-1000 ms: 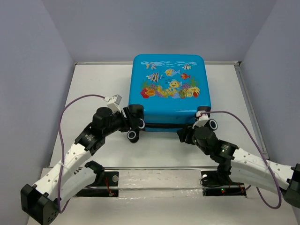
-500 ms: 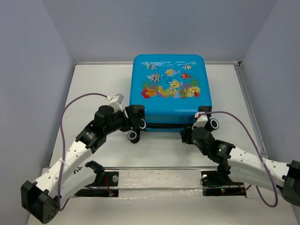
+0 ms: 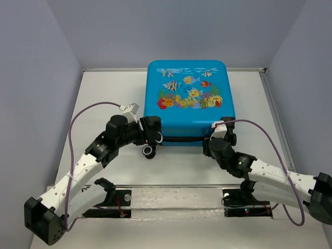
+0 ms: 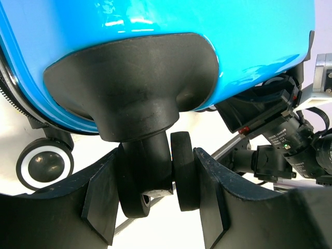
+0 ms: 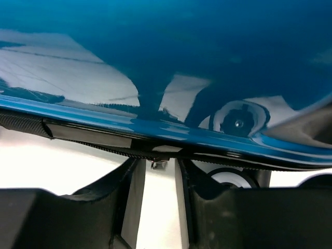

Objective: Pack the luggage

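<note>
The luggage lies flat on the counter, fish print up, wheeled end toward the arms, long axis near-to-far. Left jaws, half open, clamp a caster wheel; right jaws, narrowly apart, flank the zipper pull, grip unclear.

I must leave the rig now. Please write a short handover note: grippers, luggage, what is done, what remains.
Left gripper: shut on the near-left wheel of the luggage.
Right gripper: narrowly open, zipper pull between its jaws, not clamped.
Luggage: flat on the table, fish face up, lid down.
Done: lid closed.
Left: probably the zipper; how far it is zipped is not visible.
</note>
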Controlling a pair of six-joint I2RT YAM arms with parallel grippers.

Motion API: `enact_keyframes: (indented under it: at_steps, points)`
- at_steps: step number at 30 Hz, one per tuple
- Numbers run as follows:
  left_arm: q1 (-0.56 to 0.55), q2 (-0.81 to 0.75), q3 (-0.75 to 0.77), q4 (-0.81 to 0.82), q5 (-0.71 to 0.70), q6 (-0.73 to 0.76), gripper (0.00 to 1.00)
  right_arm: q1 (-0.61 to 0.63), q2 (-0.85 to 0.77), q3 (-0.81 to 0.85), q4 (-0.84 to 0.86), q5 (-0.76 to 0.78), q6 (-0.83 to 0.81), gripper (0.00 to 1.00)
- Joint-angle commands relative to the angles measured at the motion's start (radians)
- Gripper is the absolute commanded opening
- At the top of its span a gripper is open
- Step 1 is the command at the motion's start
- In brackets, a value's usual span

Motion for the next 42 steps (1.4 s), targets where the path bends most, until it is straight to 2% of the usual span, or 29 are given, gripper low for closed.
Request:
enact_keyframes:
  at_steps: [1, 3, 6, 9, 10, 11, 13, 16, 17, 20, 23, 25, 29, 31, 32, 33, 35, 36, 38, 42]
  points:
    - [-0.028, -0.022, 0.115, 0.275, 0.124, 0.058, 0.06, -0.007, 0.035, 0.063, 0.107, 0.056, -0.041, 0.25]
    - [-0.028, -0.02, 0.115, 0.278, 0.126, 0.056, 0.06, -0.007, 0.053, 0.068, 0.107, 0.062, -0.032, 0.21]
    - [-0.032, -0.016, 0.127, 0.281, 0.14, 0.054, 0.06, -0.007, 0.055, 0.062, 0.113, 0.071, -0.019, 0.07]
    - [-0.032, -0.008, 0.149, 0.285, 0.149, 0.054, 0.06, -0.007, 0.03, 0.052, 0.142, 0.036, -0.013, 0.07]
    - [-0.033, -0.003, 0.165, 0.288, 0.155, 0.054, 0.06, -0.007, 0.027, 0.037, 0.171, 0.001, -0.022, 0.07]
    - [-0.033, 0.013, 0.173, 0.295, 0.159, 0.051, 0.06, -0.007, 0.03, 0.029, 0.249, -0.098, -0.031, 0.07]
    - [-0.036, 0.039, 0.195, 0.318, 0.175, 0.038, 0.06, 0.05, 0.056, 0.025, 0.314, -0.142, -0.007, 0.07]
    - [-0.058, 0.087, 0.242, 0.35, 0.184, 0.027, 0.06, 0.186, 0.2, 0.095, 0.406, -0.061, -0.007, 0.07]
    - [-0.065, 0.111, 0.265, 0.354, 0.179, 0.027, 0.06, 0.27, 0.304, 0.168, 0.437, -0.044, -0.01, 0.07]
    - [-0.073, 0.139, 0.304, 0.365, 0.186, 0.018, 0.06, 0.396, 0.492, 0.258, 0.538, -0.081, -0.013, 0.07]
    - [-0.074, 0.158, 0.33, 0.382, 0.189, -0.004, 0.06, 0.473, 0.658, 0.357, 0.743, -0.143, -0.002, 0.07]
    - [-0.076, 0.158, 0.337, 0.394, 0.198, -0.024, 0.06, 0.483, 0.743, 0.419, 0.838, -0.171, -0.004, 0.07]
    - [-0.076, 0.115, 0.305, 0.417, 0.17, -0.099, 0.06, 0.483, 0.955, 0.512, 1.146, -0.231, 0.011, 0.07]
    - [-0.076, 0.081, 0.27, 0.452, 0.143, -0.168, 0.06, 0.483, 1.048, 0.557, 1.303, -0.21, 0.001, 0.07]
    - [-0.076, 0.045, 0.229, 0.494, 0.115, -0.194, 0.06, 0.483, 1.079, 0.568, 1.451, -0.173, 0.01, 0.07]
    - [-0.078, 0.026, 0.212, 0.508, 0.11, -0.227, 0.06, 0.483, 1.114, 0.569, 1.499, -0.156, 0.017, 0.07]
    - [-0.076, 0.003, 0.212, 0.503, 0.086, -0.217, 0.06, 0.483, 1.11, 0.551, 1.547, -0.162, 0.047, 0.07]
    - [-0.076, -0.008, 0.225, 0.467, 0.078, -0.199, 0.06, 0.483, 1.103, 0.507, 1.592, -0.22, 0.047, 0.07]
    - [-0.076, 0.001, 0.267, 0.424, 0.055, -0.15, 0.06, 0.501, 1.04, 0.441, 1.577, -0.234, 0.041, 0.07]
    - [-0.076, 0.038, 0.294, 0.468, 0.086, -0.165, 0.06, 0.501, 0.893, 0.127, 1.626, -0.144, 0.065, 0.07]
